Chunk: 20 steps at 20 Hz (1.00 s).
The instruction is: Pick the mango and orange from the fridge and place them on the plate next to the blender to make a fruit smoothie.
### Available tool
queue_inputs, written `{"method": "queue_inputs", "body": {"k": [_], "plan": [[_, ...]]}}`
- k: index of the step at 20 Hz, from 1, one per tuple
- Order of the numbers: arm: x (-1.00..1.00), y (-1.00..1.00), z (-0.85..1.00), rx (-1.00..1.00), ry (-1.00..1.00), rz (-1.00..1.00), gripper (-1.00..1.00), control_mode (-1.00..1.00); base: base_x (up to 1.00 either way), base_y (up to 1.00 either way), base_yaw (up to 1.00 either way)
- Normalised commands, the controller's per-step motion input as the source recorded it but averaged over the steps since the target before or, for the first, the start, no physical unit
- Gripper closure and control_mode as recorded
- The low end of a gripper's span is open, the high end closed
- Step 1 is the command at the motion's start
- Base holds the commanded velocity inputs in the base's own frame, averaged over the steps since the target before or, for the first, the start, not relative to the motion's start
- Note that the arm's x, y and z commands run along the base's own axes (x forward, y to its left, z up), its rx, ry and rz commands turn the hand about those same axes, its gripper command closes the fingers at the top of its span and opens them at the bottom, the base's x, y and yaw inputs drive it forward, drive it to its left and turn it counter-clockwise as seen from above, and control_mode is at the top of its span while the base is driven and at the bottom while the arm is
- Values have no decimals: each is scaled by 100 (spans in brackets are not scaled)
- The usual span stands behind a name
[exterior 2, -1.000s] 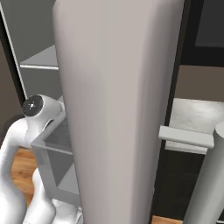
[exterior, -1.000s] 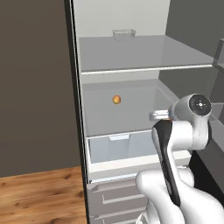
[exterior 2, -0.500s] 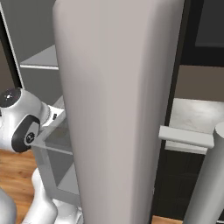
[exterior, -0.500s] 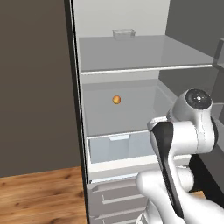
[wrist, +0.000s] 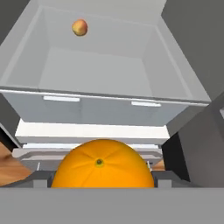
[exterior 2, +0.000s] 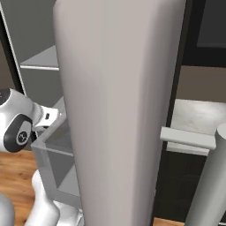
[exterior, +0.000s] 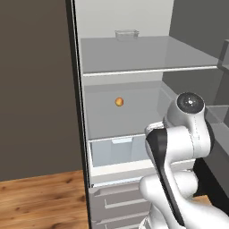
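Observation:
The orange [wrist: 103,168], a bright orange ball, sits between the fingers of my gripper [wrist: 103,183], which is shut on it in front of the open fridge [exterior: 134,58]. The mango [wrist: 79,27], dull yellow-orange with a paler patch, lies at the back of the fridge's lower shelf, far beyond the orange. From the left base view the mango [exterior: 119,102] shows on that shelf, left of my arm's elbow. The plate and the blender are out of view.
A clear crisper drawer [exterior: 116,150] sits pushed in under the mango's shelf, with grey handled drawers [exterior: 116,203] below. A small clear container [exterior: 126,33] stands on the upper shelf. The fridge's open door [exterior 2: 114,110] blocks much of the right base view; a counter [exterior 2: 198,117] lies beyond it.
The arm has drawn back a little from the fridge, its elbow joint shifting left and down. The orange stays in the gripper. The mango has not moved.

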Motion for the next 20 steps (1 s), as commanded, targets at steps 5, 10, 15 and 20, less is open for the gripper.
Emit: {"method": "queue_inputs", "body": {"k": [5,10,15,20], "plan": [[0,0,0,0,0,0,100,100,-56,29,-3],[0,0,0,0,0,0,100,100,-79,50,-15],[0,0,0,0,0,0,100,100,-87,52,-27],[0,0,0,0,0,0,100,100,-78,63,-42]]}}
